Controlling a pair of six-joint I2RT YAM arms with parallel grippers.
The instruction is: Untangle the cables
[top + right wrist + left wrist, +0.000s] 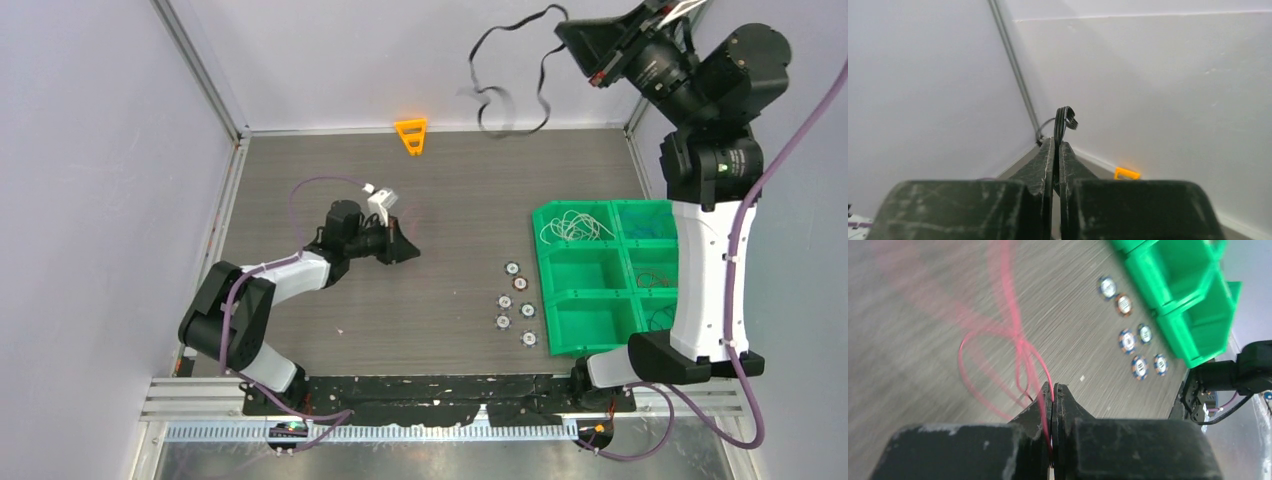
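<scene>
Left claw (1053, 386) is pinched on the red cable (1020, 342), mid-left on the table (450, 300). Right claw (1054, 142) clamps the black cable (1063, 117), raised far right. Both look light, limp and slippery. I'd grip near the loop crossings, gently.

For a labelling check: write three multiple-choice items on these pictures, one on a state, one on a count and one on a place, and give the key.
1. The left tool is: A open; B shut on the red cable; C shut on nothing.
2. The round discs on the table number: A four; B six; C nine.
3. The white cable lies: A among the discs; B in the left tool; C in the green tray.

Key: B, the jaws pinch the red strand; B, six show from overhead; C, it is coiled in the tray's far-left compartment.
</scene>
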